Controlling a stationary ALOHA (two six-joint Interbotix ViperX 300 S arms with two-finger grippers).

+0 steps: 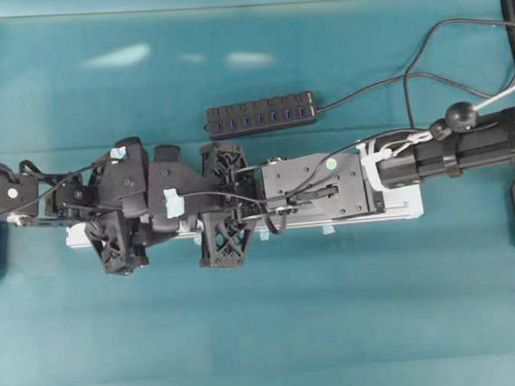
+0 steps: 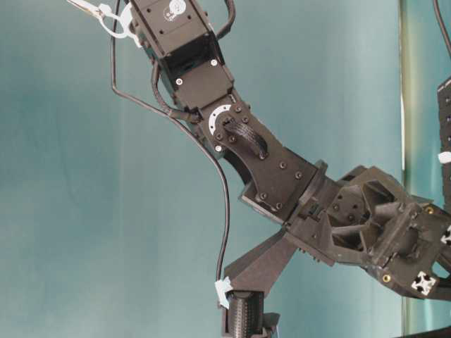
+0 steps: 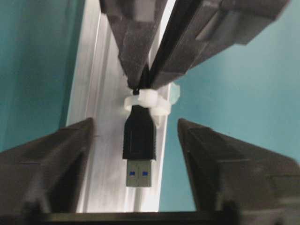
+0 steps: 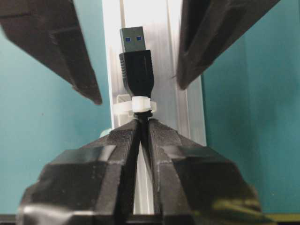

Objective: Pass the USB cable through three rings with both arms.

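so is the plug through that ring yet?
Through. The plug sticks out past the ring, with the right gripper pinching the cable behind it.

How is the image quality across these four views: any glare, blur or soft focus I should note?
Overhead: sharp, with two pale glare patches on the teal table. Table level: crisp, evenly lit. Left wrist: soft; the plug and ring are readable, the near fingers blurred. Right wrist: the rail glares white, the near fingers soft.

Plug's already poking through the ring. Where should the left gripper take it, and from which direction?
Grip the USB plug on the flat sides of its black housing, coming straight along the rail from the metal-tip end. The left gripper already straddles it; the right gripper pinches the cable behind the ring.
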